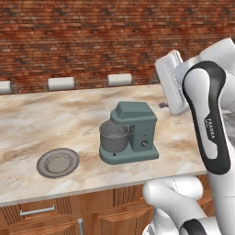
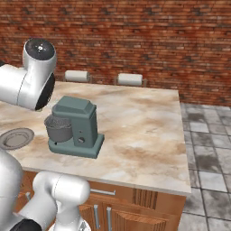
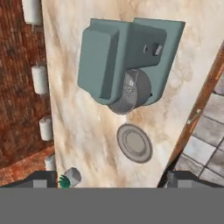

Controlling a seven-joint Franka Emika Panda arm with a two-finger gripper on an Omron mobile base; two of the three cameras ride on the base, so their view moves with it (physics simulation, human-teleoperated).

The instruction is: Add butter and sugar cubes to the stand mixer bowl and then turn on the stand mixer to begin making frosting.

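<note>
Overhead, the hand looks down on a marble counter [image 1: 55, 114] that runs up to a red brick wall [image 2: 135, 40], with white stools [image 1: 61, 83] lined along its far side. On the counter stands the teal mixer [image 1: 133, 131], flat base down and head lowered over the bowl [image 1: 114, 137], which sits on the base in front of the column; a small knob shows on the column's side. The bowl is dark grey, with the whisk inside it. Beside the mixer, apart from it, lies a flat grey plate [image 1: 57, 162], near the counter's front edge. Butter and sugar cubes are too small to make out in any view. A small potted plant [image 3: 70, 177] sits at the counter's far end in the hand view. The gripper [image 3: 111, 179] hangs high above the counter, its jaws spread wide and holding nothing.
</note>
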